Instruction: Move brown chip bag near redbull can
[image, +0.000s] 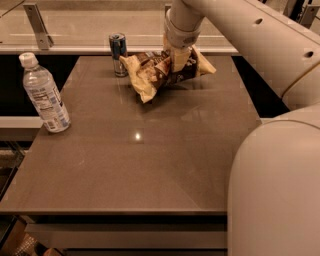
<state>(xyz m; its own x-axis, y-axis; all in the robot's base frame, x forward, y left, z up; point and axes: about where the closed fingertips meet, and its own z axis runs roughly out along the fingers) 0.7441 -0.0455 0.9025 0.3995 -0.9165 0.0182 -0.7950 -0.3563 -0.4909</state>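
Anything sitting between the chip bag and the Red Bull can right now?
Nothing visible. The pincer grips the brown chip bag at its middle; the bag's left end lies right beside the redbull can. The water bottle stands apart, far to the left.

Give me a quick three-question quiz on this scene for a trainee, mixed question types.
1. True or false: the gripper is over the water bottle.
2. Which stands closest to the brown chip bag? A) water bottle B) redbull can C) plate
3. Fill in: the water bottle stands near the table's ____ edge.
Key: 1 false: it is at the far side, jaws shut on the bag. 2 B. 3 left.
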